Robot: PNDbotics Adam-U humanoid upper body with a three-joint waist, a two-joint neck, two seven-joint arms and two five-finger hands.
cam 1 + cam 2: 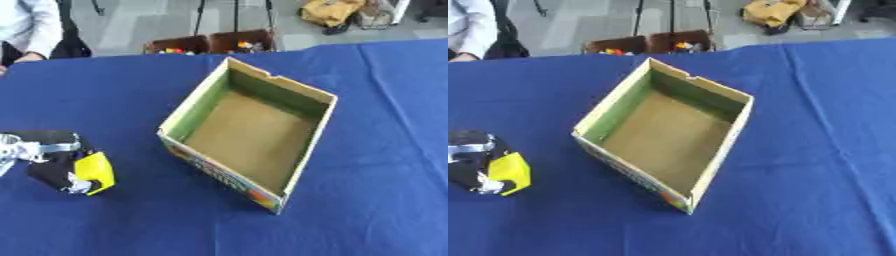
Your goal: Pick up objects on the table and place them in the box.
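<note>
An open cardboard box (199, 106) stands askew in the middle of the blue table (385, 150). Its walls are green inside, its floor is brown and bare, and its outer front face carries a colourful print. My left hand (51, 156), black with a silver wrist, sits low over the table at the left edge, to the left of the box. Its fingers are curled round a yellow object (94, 172), which sticks out on the side facing the box. A small white bit shows under the yellow object. The right hand shows in neither view.
Two brown crates (210, 43) with small colourful things stand on the floor past the table's far edge. A yellow bag (331, 10) lies further back. A person's sleeve (26, 25) is at the far left corner.
</note>
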